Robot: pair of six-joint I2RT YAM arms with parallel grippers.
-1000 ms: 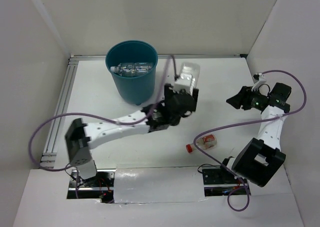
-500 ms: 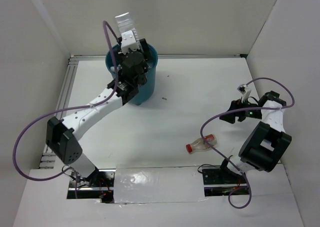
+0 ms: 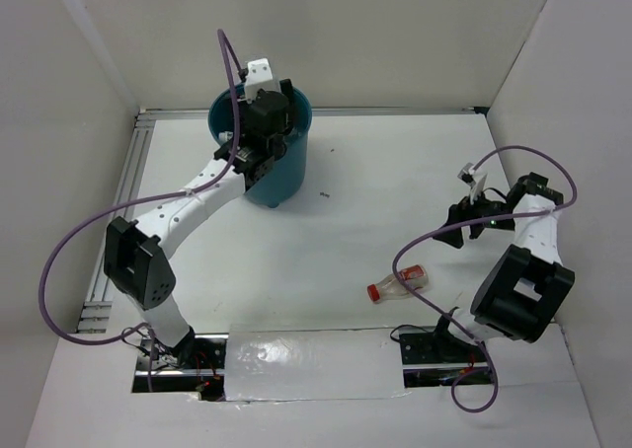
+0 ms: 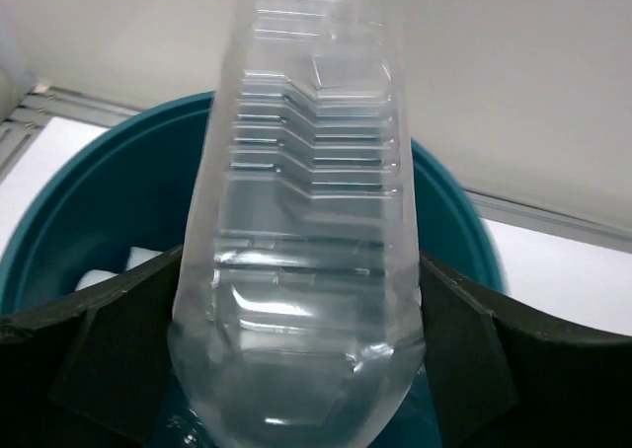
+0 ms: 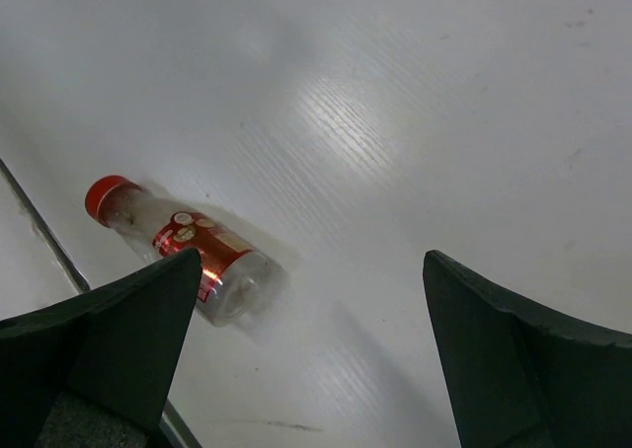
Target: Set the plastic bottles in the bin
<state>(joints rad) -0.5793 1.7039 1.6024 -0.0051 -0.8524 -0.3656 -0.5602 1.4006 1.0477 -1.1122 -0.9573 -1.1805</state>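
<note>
Bin [image 3: 291,167]: round teal bucket, upright, far left of the table [image 3: 395,191].
Clear bottle [image 4: 308,270]: ribbed, see-through, pointing into the bin's mouth; gripped or loose, I can't tell.
Red-capped bottle [image 3: 397,284]: clear, red label, lying on its side, well apart from the bin.

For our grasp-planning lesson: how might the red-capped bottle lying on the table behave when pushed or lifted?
The red-capped bottle lies on its round side, so probably rolls. Clear and seemingly empty: likely light. Smooth plastic may slip.
</note>
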